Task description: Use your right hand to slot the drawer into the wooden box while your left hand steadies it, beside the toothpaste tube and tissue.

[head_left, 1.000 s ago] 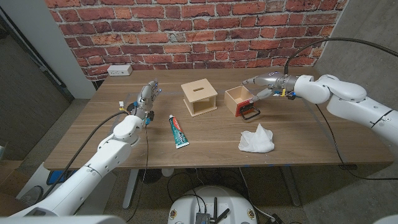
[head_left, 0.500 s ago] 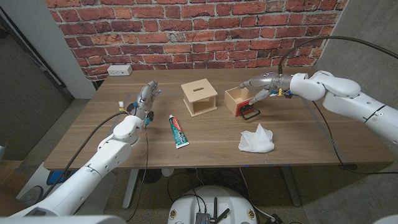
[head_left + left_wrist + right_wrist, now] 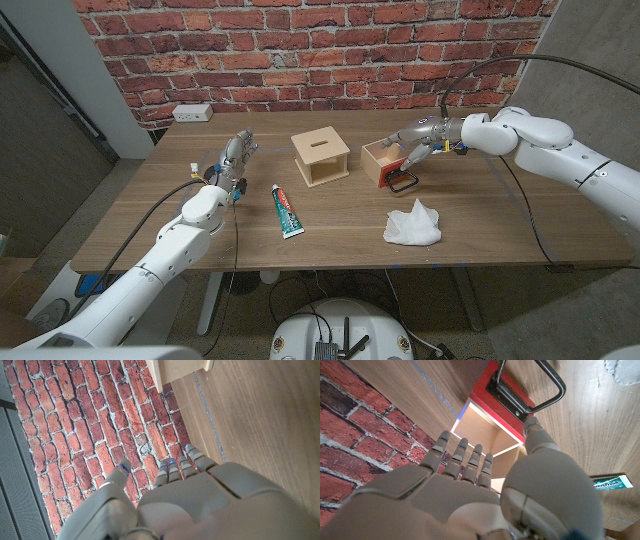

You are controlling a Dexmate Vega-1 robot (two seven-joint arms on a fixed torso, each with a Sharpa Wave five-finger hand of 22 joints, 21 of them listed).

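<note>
Reaching Over the Drawer, Box Unsteadied

Hovering above the drawer (image 3: 385, 162), the right robot hand (image 3: 415, 146) has its fingers (image 3: 462, 457) spread over the open tray and its thumb close to the red front panel, just above the black handle (image 3: 402, 184); whether any of them actually touch the drawer cannot be told, and nothing is plainly gripped. The drawer sits on the counter (image 3: 330, 235) just beside the wooden box (image 3: 320, 158), on the box's right, not inside it.

Well apart to the left, the left robot hand (image 3: 236, 155) is raised with its fingers loosely extended and slightly apart, holding nothing; the left wrist view shows a corner of the wooden box (image 3: 182, 369) beyond its fingertips.

The toothpaste tube (image 3: 287, 210) lies on the counter in front of the box, and the crumpled white tissue (image 3: 413, 224) lies in front of the drawer.
</note>
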